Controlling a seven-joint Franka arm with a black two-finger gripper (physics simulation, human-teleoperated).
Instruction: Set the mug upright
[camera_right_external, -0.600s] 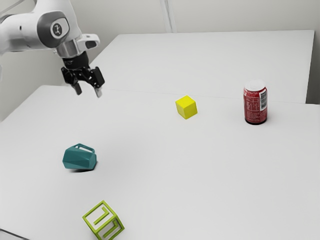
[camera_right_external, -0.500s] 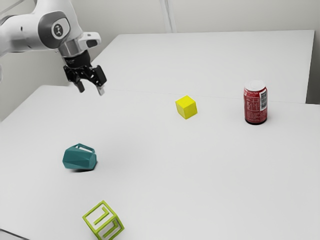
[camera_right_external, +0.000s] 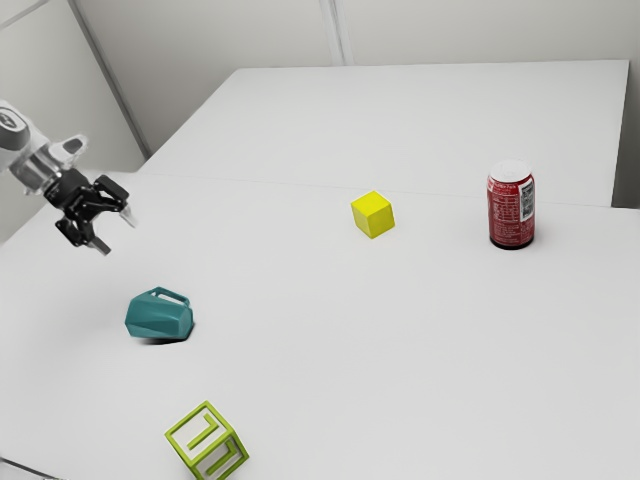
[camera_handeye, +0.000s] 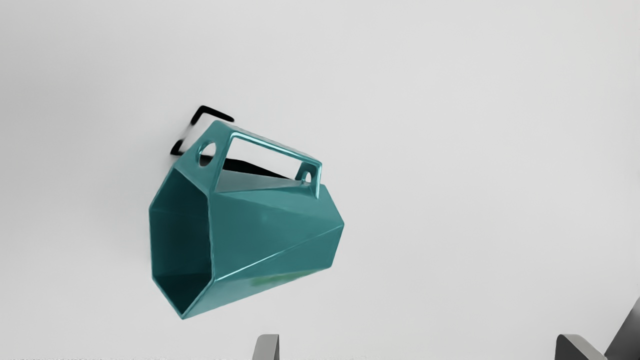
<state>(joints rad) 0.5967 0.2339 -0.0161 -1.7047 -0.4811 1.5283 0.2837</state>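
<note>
The gripper (camera_right_external: 115, 236) had swung down nearer the mug (camera_right_external: 158, 318), its fingers wide apart and empty. Below it the mug still lay on its side, so righting remained, probably with a grasp to line up.

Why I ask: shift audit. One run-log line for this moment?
mug: on its side | gripper: open, clear of mug | upright: no | can: standing

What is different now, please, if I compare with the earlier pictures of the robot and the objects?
The open gripper has moved toward the exterior view's left and lower in that view, and its hand has turned. Nothing was taken hold of or let go. The mug still lies on its side; the yellow cube, red can and green block stayed put.
</note>
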